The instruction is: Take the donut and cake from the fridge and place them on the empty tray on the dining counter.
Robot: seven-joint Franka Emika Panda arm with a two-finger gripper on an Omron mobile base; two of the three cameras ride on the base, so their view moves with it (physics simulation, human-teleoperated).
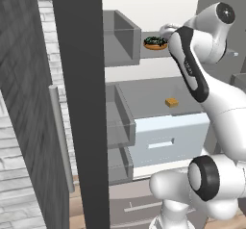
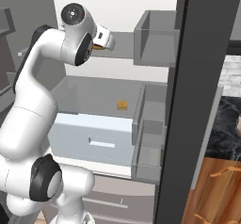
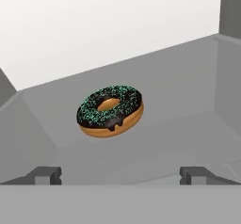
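Observation:
The fridge (image 1: 149,2) stands open, its white interior in front of me. The donut (image 3: 110,110), chocolate-iced with green-white sprinkles, lies flat on the upper grey shelf (image 1: 155,42). My gripper (image 3: 121,173) is open and level with that shelf, just short of the donut, with its fingertips (image 3: 47,175) wide apart and nothing between them. In the right base view the hand (image 2: 106,39) covers all but a sliver of the donut (image 2: 97,46). The cake (image 1: 171,102), a tiny yellow-orange block, sits on the lower shelf (image 2: 122,105). The tray is out of view.
Grey door bins (image 1: 120,35) (image 2: 155,37) flank the shelves. A pale drawer (image 1: 168,139) juts out below the cake. The dark door edge (image 1: 79,103) (image 2: 188,100) stands well clear of the arm. Black marble (image 2: 230,124) and wooden cabinets (image 2: 221,185) lie past the right door.

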